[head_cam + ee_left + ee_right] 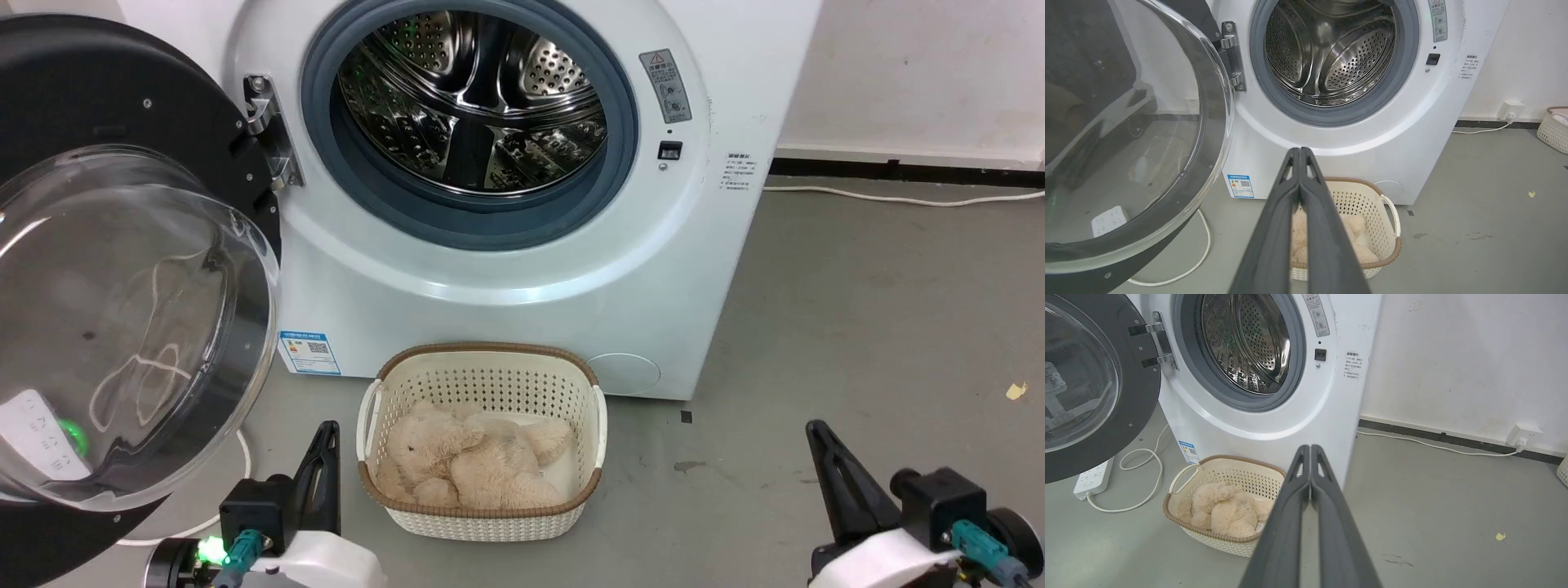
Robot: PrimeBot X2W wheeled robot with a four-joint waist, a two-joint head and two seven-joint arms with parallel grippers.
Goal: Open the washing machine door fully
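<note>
Left gripper [328, 433]: seen at the lower left of the head view, fingers pressed together along their length [1299, 152], nothing held. It is set just left of the basket and below the door's bowl, touching neither.

Right gripper [817, 431]: seen at the lower right, fingers likewise closed flat on each other [1309, 448], nothing held, over bare floor [857, 310] well right of the basket.

Basket [490, 349]: cream, perforated, brown-rimmed, placed on the floor just before the machine's front. A beige plush toy [473, 461] is laid inside.

Door [122, 327]: found at the left, hung on a steel hinge [269, 139] at the left edge of the opening and standing wide open, well clear of it. The clear bowl is turned outward toward the robot, with the black ring behind it.

Power strip [1094, 477]: white, on the floor under the door, with a looped white cable [1147, 473].

Machine [490, 286]: white, front-loading. The steel drum [473, 98] is exposed, framed by a grey-blue rubber ring [482, 224]. A blue label [310, 353] is stuck at the lower left of the front.

Yellow scrap [1015, 390]: on the floor at the right.

Wall socket [1523, 435]: low on the white wall beyond, with a cable run along the skirting.
</note>
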